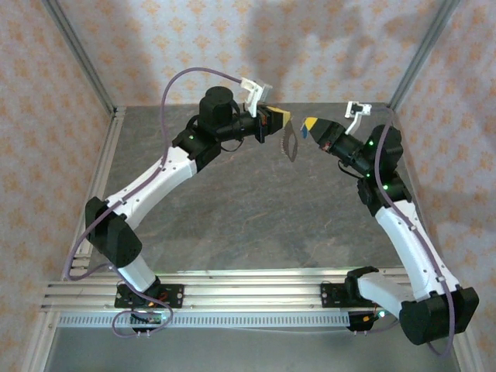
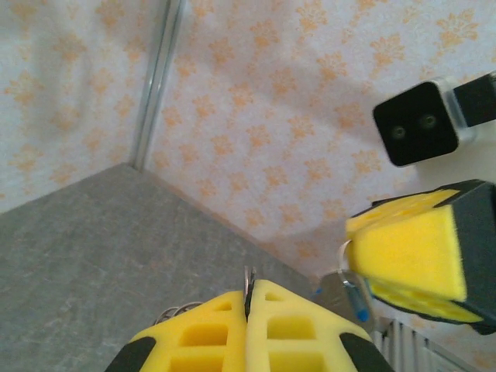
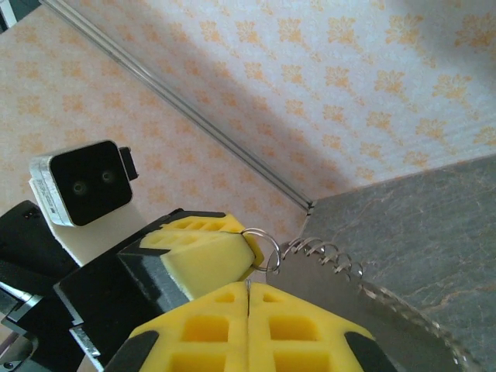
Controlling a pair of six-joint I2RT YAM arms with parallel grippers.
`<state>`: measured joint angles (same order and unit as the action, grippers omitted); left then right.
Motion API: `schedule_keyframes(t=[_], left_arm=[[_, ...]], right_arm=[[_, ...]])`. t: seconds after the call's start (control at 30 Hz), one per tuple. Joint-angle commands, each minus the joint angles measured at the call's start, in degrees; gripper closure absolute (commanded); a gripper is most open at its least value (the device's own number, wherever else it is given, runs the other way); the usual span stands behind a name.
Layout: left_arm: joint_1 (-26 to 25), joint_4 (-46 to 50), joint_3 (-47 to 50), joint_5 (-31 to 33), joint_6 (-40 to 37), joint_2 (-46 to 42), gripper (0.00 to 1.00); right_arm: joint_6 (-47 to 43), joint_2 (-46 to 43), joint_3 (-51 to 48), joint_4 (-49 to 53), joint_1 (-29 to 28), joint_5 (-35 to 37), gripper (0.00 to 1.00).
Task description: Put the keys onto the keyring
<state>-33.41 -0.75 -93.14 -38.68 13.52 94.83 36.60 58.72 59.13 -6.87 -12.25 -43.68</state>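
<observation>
- Left gripper (image 1: 277,118) is fully closed, pinching the keyring (image 1: 291,144) by its thin top wire; the loop hangs midair between the 2 arms.
- Right gripper (image 1: 310,124) is closed; 1 key (image 2: 356,302) dangles at its tip, seemingly held.
- Both are light, stiff, slick metal; the key is likely to swing, so the blue head is the best hold.

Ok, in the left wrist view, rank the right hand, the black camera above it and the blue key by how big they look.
1. right hand, cut off by the frame edge
2. black camera
3. blue key, by far the smallest
The black camera is farther away than the right hand's fingers, so nearness does skew this.
</observation>
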Motion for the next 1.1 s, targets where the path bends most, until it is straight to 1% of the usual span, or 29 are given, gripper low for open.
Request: schedule_keyframes(t=[0.0,0.07,0.2,0.27,0.4,0.57,0.73,1.07], left_arm=[[-0.7,-4.8,0.2,2.7,-3.8,-3.7,1.0],[-0.9,-5.6,0.8,3.4,-5.1,-4.3,1.0],[-2.3,-6.1,1.5,7.5,-11.0,-5.7,1.0],[-2.8,-6.4,1.2,8.5,-13.0,-6.0,1.0],[-3.2,-8.1,0.6,9.4,-14.6,-6.2,1.0],[-4.1,-10.7,0.9,11.0,-16.1,-7.0,1.0],[-4.5,-15.1,2.4,12.3,-14.7,-8.2,1.0],[-4.6,-24.7,4.3,12.0,-7.3,-9.4,1.0]], right_arm=[[-0.3,-2.3,-1.2,-1.7,-0.4,1.6,1.0],[0.1,-2.9,-1.6,-3.2,-0.4,2.0,1.0],[0.9,-3.6,-2.2,-6.2,-0.4,2.6,1.0],[1.3,-3.6,-2.3,-7.8,-0.4,2.7,1.0],[1.9,-3.3,-2.1,-11.1,-0.4,2.8,1.0],[2.0,-3.1,-1.3,-13.0,-0.4,2.9,1.0],[2.0,-3.4,-1.0,-14.1,-0.4,3.4,1.0],[0.1,-3.8,0.2,-15.4,-0.4,4.4,1.0]])
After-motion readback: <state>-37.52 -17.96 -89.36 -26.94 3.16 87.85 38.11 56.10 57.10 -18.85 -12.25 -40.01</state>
